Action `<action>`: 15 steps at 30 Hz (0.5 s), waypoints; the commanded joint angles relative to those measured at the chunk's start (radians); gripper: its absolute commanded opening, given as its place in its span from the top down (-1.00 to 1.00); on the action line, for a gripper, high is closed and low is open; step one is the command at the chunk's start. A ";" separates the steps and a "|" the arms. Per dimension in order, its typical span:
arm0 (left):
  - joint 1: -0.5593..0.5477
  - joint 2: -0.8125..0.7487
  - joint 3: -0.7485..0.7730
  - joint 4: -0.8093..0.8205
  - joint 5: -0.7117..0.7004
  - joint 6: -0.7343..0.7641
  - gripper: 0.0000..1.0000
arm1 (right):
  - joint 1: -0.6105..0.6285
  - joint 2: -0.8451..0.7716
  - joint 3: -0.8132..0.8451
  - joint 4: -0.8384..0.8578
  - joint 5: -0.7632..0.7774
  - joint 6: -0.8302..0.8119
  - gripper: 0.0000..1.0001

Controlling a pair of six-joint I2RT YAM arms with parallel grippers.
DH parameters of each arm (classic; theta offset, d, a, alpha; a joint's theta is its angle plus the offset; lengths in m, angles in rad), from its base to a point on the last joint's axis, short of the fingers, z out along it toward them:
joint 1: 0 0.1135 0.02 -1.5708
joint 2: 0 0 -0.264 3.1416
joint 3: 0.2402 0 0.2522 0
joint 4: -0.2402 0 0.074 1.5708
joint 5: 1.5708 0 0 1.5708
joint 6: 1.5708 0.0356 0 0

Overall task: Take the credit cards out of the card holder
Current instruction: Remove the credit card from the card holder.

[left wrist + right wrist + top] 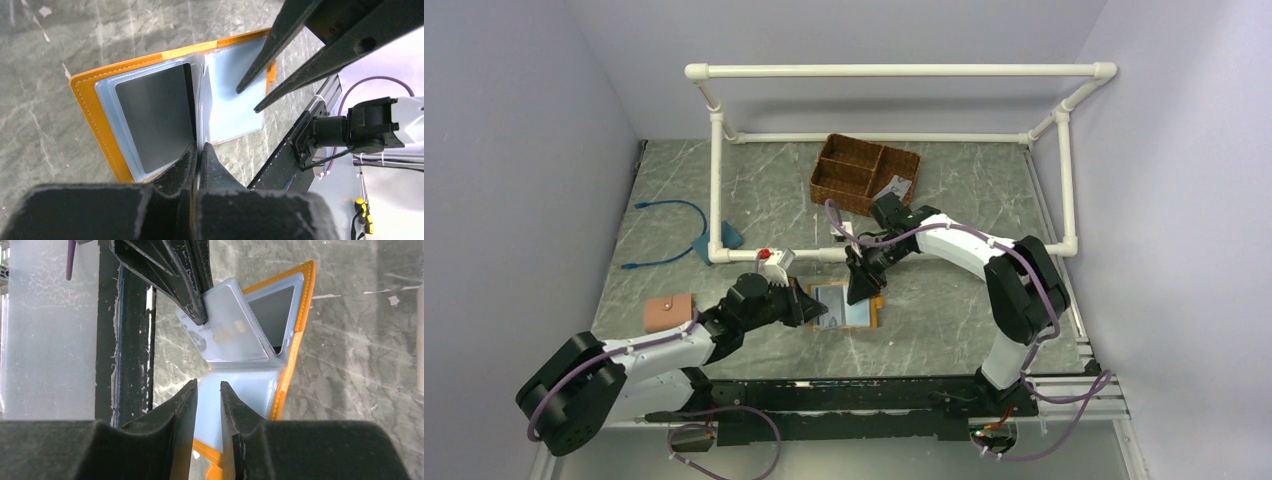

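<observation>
1. The card holder (852,312) lies open flat on the grey marbled counter (944,330), between the two arms and just in front of the white pipe frame (894,70). Its orange outer face is down and its pale blue sleeves face up.
2. The left claw (199,149) is clenched on the edge of one loose sleeve of the card holder. It holds that leaf lifted and tilted off the pages below (the right wrist view shows this best).
3. One of the credit cards (227,335) sits inside that pinched sleeve, and faint markings show through the plastic.
4. A second grey card (155,120) fills the pocket on the page below the lifted sleeve, beside the orange stitched border.
5. The right claw (208,386) hangs over the other page with its fingers slightly parted. Nothing is between them, and only bare blue sleeve shows through the gap.
6. A pinkish wallet (669,312) lies closed on the counter to the left of the left arm, well apart from the card holder.
7. A brown wicker basket (819,185) stands at the far side. A pale flat piece (894,186) with dark marks lies in its right compartment (too small to say what it is).
8. A blue cable (669,235) curls on the far left of the counter.
</observation>
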 commanded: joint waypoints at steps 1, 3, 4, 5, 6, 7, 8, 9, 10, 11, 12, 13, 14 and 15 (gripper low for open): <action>-0.004 -0.058 0.003 0.043 0.038 0.091 1.00 | -0.015 -0.059 0.031 -0.016 -0.059 -0.050 0.45; -0.006 -0.076 0.005 0.035 0.047 0.110 1.00 | -0.016 -0.068 0.024 -0.014 -0.073 -0.050 0.42; -0.005 -0.084 0.005 0.037 0.053 0.119 1.00 | -0.016 -0.069 0.019 -0.007 -0.086 -0.045 0.41; -0.006 -0.091 0.004 0.039 0.056 0.127 1.00 | -0.016 -0.068 0.012 0.000 -0.100 -0.039 0.40; -0.006 -0.098 0.003 0.040 0.058 0.133 1.00 | -0.014 -0.066 0.006 0.006 -0.113 -0.034 0.39; -0.008 -0.104 0.002 0.044 0.060 0.141 1.00 | -0.013 -0.065 0.004 0.010 -0.121 -0.030 0.39; -0.010 -0.109 0.001 0.049 0.061 0.148 1.00 | -0.012 -0.060 0.002 0.013 -0.126 -0.027 0.39; -0.011 -0.114 -0.004 0.061 0.061 0.153 1.00 | -0.008 -0.059 0.001 0.017 -0.130 -0.024 0.39; -0.013 -0.119 -0.013 0.084 0.061 0.157 1.00 | -0.006 -0.056 -0.002 0.023 -0.134 -0.014 0.38; -0.013 -0.125 -0.029 0.111 0.058 0.159 1.00 | -0.003 -0.056 -0.006 0.037 -0.134 -0.001 0.38; -0.013 -0.133 -0.043 0.136 0.053 0.158 1.00 | -0.001 -0.058 -0.013 0.053 -0.133 0.021 0.38; -0.013 -0.140 -0.055 0.158 0.045 0.150 1.00 | 0.000 -0.058 -0.019 0.075 -0.133 0.045 0.37; -0.013 -0.144 -0.064 0.175 0.039 0.142 1.00 | 0.001 -0.060 -0.027 0.107 -0.130 0.074 0.36; -0.013 -0.147 -0.071 0.191 0.037 0.129 1.00 | 0.001 -0.062 -0.033 0.129 -0.126 0.103 0.34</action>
